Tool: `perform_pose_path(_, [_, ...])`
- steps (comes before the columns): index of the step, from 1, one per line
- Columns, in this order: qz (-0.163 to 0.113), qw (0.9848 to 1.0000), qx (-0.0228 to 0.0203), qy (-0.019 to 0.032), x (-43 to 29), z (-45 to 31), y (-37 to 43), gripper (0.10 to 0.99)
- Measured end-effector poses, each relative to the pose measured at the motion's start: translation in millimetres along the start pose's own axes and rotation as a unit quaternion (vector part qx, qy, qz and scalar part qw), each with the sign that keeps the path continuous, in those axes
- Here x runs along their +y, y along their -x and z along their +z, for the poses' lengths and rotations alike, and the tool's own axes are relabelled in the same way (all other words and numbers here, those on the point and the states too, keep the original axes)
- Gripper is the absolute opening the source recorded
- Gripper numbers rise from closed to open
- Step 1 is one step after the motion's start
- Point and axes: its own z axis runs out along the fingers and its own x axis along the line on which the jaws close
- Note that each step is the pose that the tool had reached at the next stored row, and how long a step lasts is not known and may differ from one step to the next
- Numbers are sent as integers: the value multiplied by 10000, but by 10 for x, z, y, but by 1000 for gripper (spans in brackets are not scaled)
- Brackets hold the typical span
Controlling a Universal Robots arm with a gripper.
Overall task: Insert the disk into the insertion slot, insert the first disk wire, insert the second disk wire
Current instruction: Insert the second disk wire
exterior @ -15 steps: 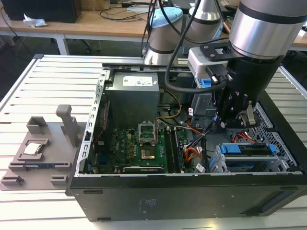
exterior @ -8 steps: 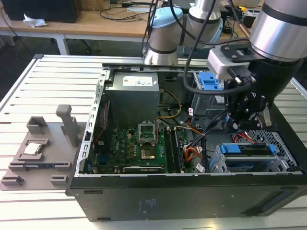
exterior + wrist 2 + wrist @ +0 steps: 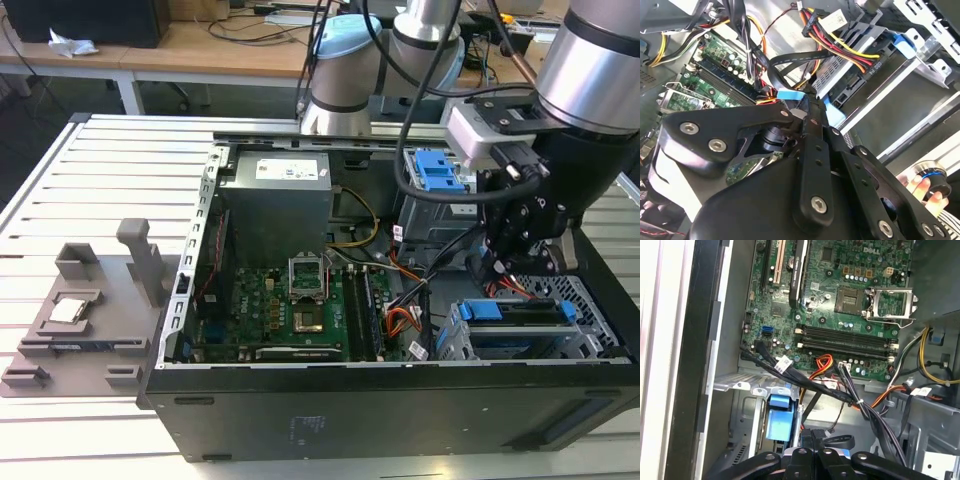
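Disk [image 3: 484,311] sits in the slot [image 3: 592,298], just under your hand [image 3: 497,268]. Your hand is pinched together; you cannot tell if it holds anything. A black wire [image 3: 839,441] curls right beside the hand. Farther off lies the green board [image 3: 300,310]. A blue latch [image 3: 440,170] sits well apart from the hand.

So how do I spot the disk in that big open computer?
Find the open black computer case and go to its corner on the exterior view's right, under the gripper. There the disk sits in a holey silver cage. Its blue frame lies flat and low, unlike the ridged blue latch higher up.
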Motion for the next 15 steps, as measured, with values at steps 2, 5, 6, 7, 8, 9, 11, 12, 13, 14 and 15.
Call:
perform_pose_path(2, [27,10000,-1,8,-8,2,-25,106])
perform_pose_path(5, [65,10000,-2,25,-21,6,-78,106])
perform_pose_path(6, [75,10000,-3,31,-25,7,-98,106])
perform_pose_path(7, [85,10000,-4,37,-29,9,-118,106])
perform_pose_path(8, [91,9999,-4,41,-32,10,-131,106])
perform_pose_path(9, [99,9999,-5,45,-36,11,-148,106])
perform_pose_path(11, [110,9999,-6,56,-50,15,-188,106])
perform_pose_path(12, [117,9999,-7,63,-62,17,-219,106])
perform_pose_path(13, [120,9999,-7,66,-67,18,-232,106])
perform_pose_path(14, [123,9999,-8,69,-72,21,-246,106])
perform_pose_path(15, [127,9999,-8,73,-81,23,-266,106])
